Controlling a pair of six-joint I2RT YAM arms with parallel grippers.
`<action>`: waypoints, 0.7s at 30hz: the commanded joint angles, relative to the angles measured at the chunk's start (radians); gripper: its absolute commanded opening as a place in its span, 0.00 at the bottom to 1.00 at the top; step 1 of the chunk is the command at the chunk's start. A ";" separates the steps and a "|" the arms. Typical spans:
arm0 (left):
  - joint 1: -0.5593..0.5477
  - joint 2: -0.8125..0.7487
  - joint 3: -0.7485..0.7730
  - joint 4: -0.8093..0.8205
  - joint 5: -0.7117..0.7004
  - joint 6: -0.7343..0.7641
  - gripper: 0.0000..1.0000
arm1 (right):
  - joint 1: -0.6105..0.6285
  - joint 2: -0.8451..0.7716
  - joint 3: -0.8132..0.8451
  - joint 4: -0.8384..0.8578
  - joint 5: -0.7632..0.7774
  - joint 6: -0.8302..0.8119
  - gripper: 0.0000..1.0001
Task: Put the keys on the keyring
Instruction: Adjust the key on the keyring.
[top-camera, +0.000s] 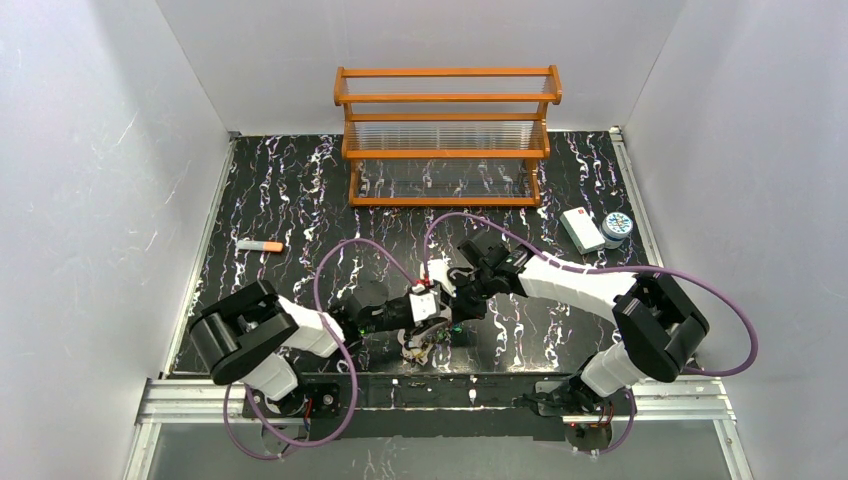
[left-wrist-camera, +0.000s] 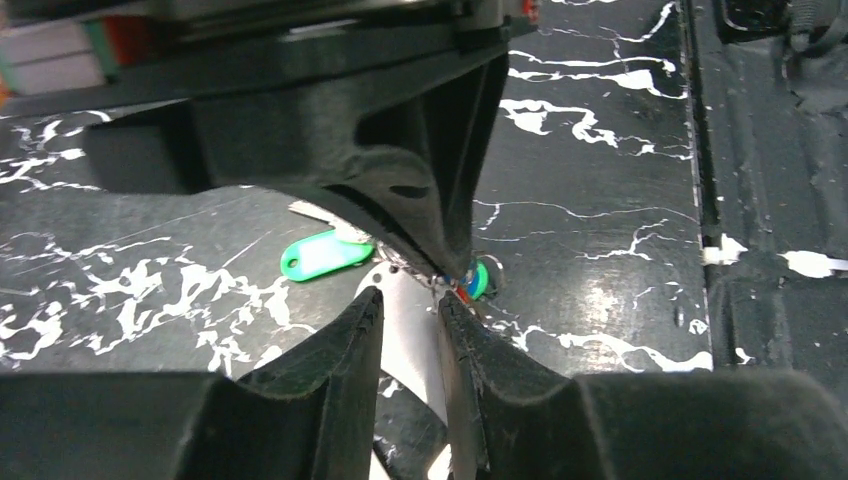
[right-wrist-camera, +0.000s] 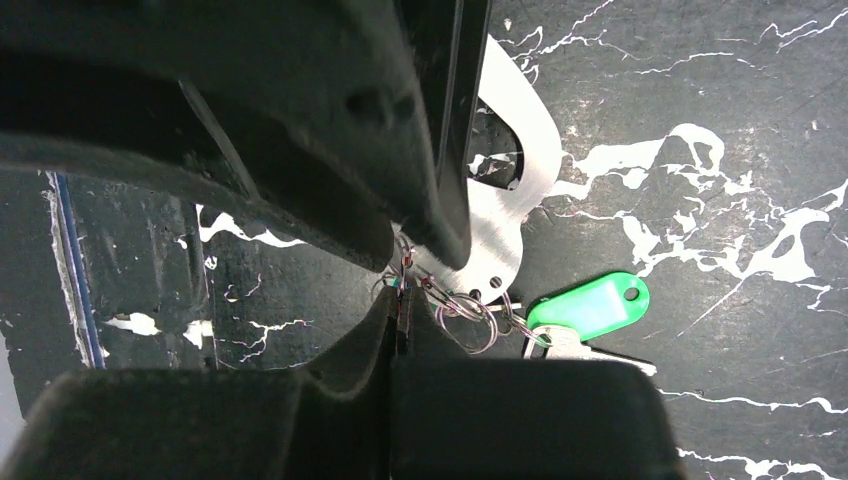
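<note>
Here's the keyring (right-wrist-camera: 500, 235), a flat silvery plate with a cut-out window, and it is just beyond the left gripper's open fingers. The fingers stand narrow, still a little apart and closing. From the left wrist the metal fills the slot between them.

Off the plate's lower edge hang thin wire rings (right-wrist-camera: 468, 318). On those is a key (right-wrist-camera: 578, 343) with a green tag (right-wrist-camera: 590, 305), lying on the table just beside the right gripper's tip.

The right gripper (right-wrist-camera: 402, 300) meets the left one nose to nose. Its fingers are pressed fully together, and a fine wire runs in at their tip; whether it is pinched there I cannot tell. At that same tip there's a dab of blue, red and green (left-wrist-camera: 472, 282), too cramped to make out.

From above, the two grippers come together over the near middle of the black marbled table (top-camera: 300, 190), with the keys (top-camera: 420, 345) bunched right beneath them. Well beyond the grippers, at the back, stands an orange wooden rack (top-camera: 447, 120). Far out past the right gripper, a white box (top-camera: 581, 230) and a round patterned tin (top-camera: 617, 225) sit side by side. Far out past the left gripper lies a grey stick (top-camera: 260, 245) with an orange tip.
</note>
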 joint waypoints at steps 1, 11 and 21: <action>-0.013 0.036 0.040 0.000 0.079 0.019 0.25 | 0.011 0.003 0.043 -0.005 -0.027 -0.008 0.01; -0.020 0.073 0.039 -0.003 0.084 0.014 0.18 | 0.016 0.000 0.048 -0.008 -0.032 -0.014 0.01; -0.033 0.115 0.061 -0.001 0.038 0.009 0.00 | 0.019 -0.007 0.047 -0.004 -0.040 -0.015 0.01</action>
